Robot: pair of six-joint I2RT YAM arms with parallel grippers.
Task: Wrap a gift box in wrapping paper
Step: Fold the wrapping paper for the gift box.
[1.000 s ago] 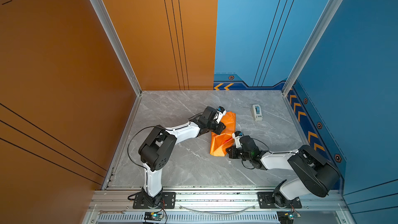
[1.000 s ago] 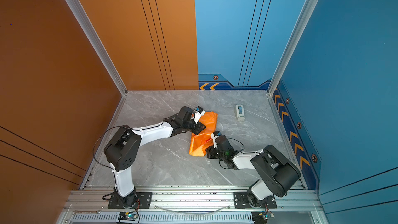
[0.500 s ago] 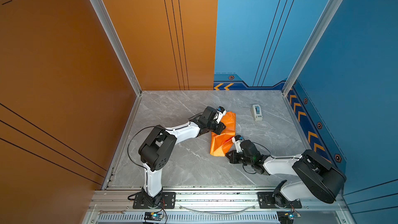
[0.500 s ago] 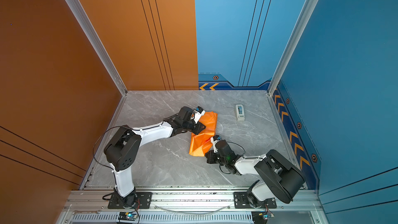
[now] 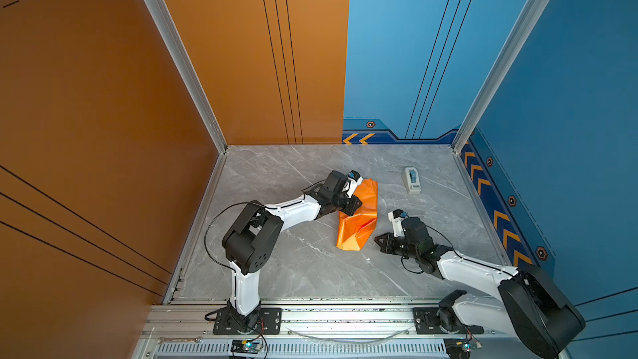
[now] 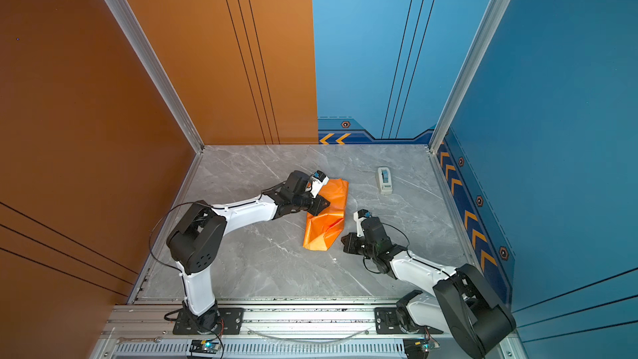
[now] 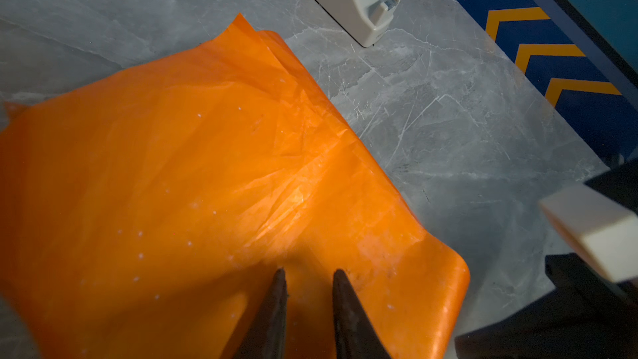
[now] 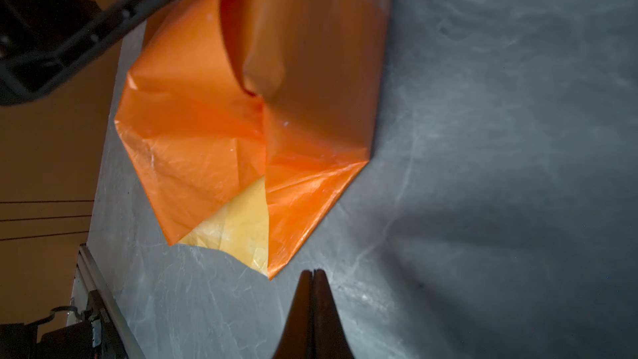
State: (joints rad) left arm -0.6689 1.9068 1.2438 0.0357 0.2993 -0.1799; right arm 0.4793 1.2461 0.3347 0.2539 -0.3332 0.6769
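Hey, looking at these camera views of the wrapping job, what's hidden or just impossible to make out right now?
Gift box: seen in no view; whether it lies under the wrapping paper cannot be told.
Tape dispenser: cut off by the frame edge in the left wrist view; too small for detail in a top view.
Left gripper: fingers apart over the paper; shadow hides whether they touch it.

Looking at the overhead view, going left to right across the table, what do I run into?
First the left arm's elbow → wrapping paper → tape dispenser → right arm's elbow.
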